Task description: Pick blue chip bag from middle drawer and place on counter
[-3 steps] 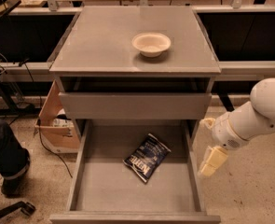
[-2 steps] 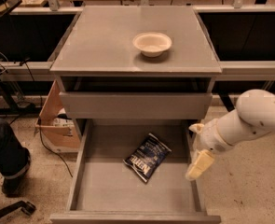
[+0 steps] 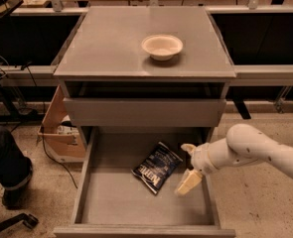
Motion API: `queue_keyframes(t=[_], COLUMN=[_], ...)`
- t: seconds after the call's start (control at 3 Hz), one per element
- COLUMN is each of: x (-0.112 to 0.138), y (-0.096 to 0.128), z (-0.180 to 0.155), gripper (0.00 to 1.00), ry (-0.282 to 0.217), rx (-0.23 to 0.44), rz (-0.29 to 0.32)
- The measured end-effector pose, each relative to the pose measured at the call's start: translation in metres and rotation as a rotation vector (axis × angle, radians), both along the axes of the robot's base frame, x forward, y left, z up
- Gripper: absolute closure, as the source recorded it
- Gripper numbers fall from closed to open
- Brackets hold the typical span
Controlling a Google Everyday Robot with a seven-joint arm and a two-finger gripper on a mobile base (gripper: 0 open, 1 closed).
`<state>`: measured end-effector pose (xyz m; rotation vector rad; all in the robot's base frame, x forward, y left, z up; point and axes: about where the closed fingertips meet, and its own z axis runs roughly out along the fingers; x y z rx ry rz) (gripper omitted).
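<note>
I see the end effector (image 3: 188, 165) low in the open middle drawer (image 3: 111, 202), its 2 fingers apart, just right of the blue chip bag (image 3: 157, 166) lying flat on drawer floor.

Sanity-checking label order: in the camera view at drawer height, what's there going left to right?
Trouser leg → cardboard box → chip bag, lying in the drawer → gripper, open, just right of the bag and apart from it → arm.
</note>
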<state>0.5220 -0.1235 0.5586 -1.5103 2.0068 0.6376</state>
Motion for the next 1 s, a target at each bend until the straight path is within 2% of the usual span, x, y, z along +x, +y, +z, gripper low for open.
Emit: queue_keyframes(t=[0.33,0.67,1.0], x=[0.0157,0.0159,0.0175], y=[0.0266,0.0267,0.0272], z=[-0.0656,-0.0649,-0.0721], gripper=[0.00,0.00,0.00], ry=[-0.031,-0.032,-0.029], rx=[0.117,0.117,0.119], rz=[0.036,0.036,0.010])
